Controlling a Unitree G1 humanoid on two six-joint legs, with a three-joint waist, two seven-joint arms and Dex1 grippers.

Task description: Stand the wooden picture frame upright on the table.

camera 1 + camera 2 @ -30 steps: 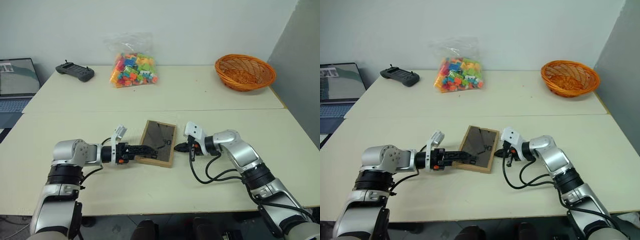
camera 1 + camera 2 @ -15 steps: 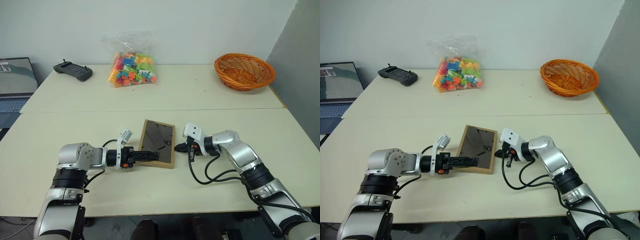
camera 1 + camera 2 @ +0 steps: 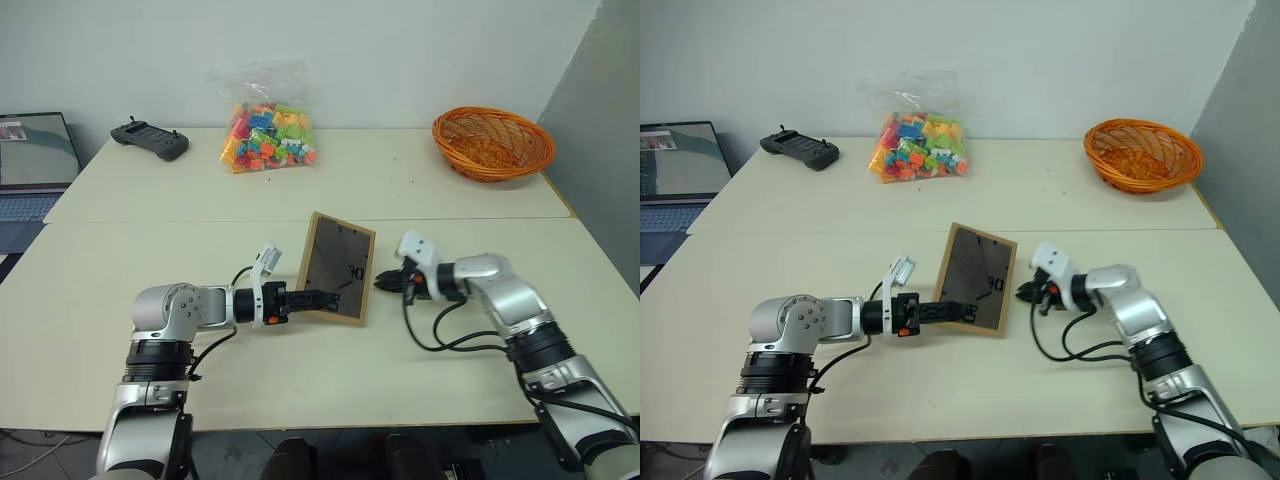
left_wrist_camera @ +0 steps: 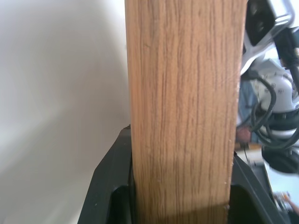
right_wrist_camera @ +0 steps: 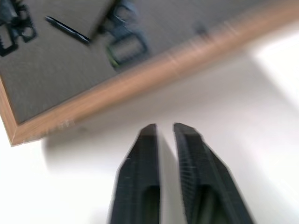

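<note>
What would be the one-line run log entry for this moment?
left end effector: shut on wooden picture frame | frame: tilted, not yet standing | right end effector: beside frame, empty

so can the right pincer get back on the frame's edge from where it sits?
Probably yes. The right pincer sits just off the wooden picture frame, bare table between them; the left pincer grips the opposite lower side.

A: Frame [image 3: 337,267] – what's it made of?
B: Light wood w/ visible grain, matt; dark grey back panel, smooth, slight sheen.
A: Table [image 3: 300,195]?
B: Pale cream, smooth, matt.
A: Fingers [image 5: 189,154]?
B: Black plastic, finely ribbed.
A: Rest?
B: Basket [image 3: 491,142] woven orange wicker. Bag [image 3: 266,122] clear glossy plastic, bright plastic blocks inside.
</note>
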